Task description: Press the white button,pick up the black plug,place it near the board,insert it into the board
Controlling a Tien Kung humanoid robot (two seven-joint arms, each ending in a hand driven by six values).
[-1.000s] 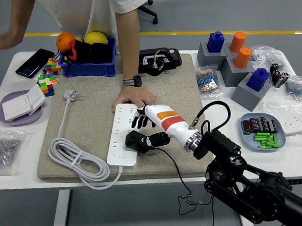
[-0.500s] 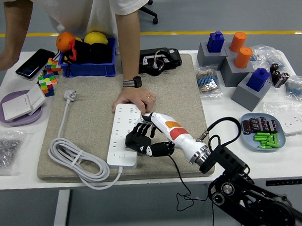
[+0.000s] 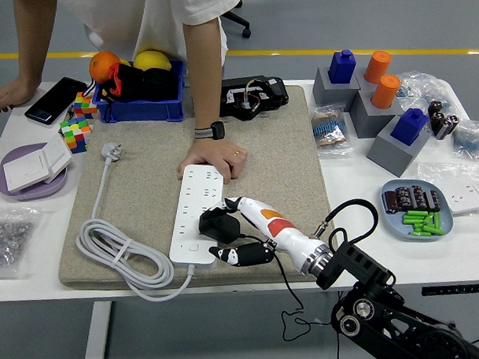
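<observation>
The white power board (image 3: 195,213) lies on the beige mat (image 3: 145,192); its white button (image 3: 192,246) is at the near end. The black plug (image 3: 216,223) stands on the board's right edge, and its black cable (image 3: 287,280) runs off the table's front. My right hand (image 3: 231,230) reaches in from the lower right. Its fingers (image 3: 231,204) arch loosely over the plug, and the thumb lies apart on the mat below it. A person's hand (image 3: 213,156) rests on the board's far end.
The board's white cord (image 3: 119,258) lies coiled at the mat's left, with its plug (image 3: 111,150) further back. A blue bin (image 3: 140,85), a phone (image 3: 53,100) and cubes (image 3: 74,130) stand at the back left. A blue plate (image 3: 415,209) and grey blocks (image 3: 368,105) are on the right. The person's other hand (image 3: 10,97) rests on the table.
My right hand has drawn back towards me and opened; its fingers were curled on the plug before. The plug now stands on the board. The person's far hand came down onto the table.
</observation>
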